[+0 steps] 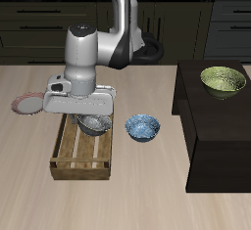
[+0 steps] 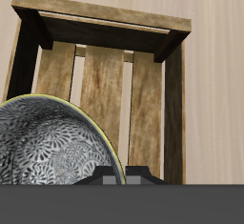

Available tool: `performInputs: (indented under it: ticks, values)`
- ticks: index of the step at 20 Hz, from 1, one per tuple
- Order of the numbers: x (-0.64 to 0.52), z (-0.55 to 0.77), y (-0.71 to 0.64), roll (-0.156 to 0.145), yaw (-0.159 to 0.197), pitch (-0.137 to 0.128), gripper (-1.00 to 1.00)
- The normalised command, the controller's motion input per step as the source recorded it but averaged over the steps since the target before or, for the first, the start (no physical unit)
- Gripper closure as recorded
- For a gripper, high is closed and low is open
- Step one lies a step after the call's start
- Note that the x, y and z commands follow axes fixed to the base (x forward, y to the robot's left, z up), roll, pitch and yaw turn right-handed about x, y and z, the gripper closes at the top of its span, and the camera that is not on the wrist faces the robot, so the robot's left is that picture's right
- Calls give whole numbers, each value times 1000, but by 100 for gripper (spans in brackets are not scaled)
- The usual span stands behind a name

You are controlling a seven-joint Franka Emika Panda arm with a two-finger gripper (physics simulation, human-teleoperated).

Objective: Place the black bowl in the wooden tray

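A Franka arm leans over the table [image 1: 88,200] with its gripper [image 1: 91,115] poised above the back end of the wooden tray [image 1: 86,156], whose long axis runs from the table's back toward its front edge. The black bowl [image 1: 94,126] hangs directly under the gripper head, over the tray's rear slats, seemingly not yet resting on them. In the wrist view the tray [image 2: 105,85] stretches ahead and the bowl's [image 2: 52,152] speckled inside sits right against the gripper housing [image 2: 126,176]; the jaws appear to pinch the bowl's rim, with the fingertips showing on either side of it. A blue-patterned bowl [image 1: 143,127] lies just beside the tray at about three o'clock of the black bowl, a yellow-green bowl [image 1: 223,80] on the dark cabinet [image 1: 211,146] farther off. The likely next move is straight down, then release.
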Motion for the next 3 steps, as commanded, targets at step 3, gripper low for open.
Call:
performInputs:
  ticks: [3]
  values:
    - [45,-91,-42,-43,29,-5,100]
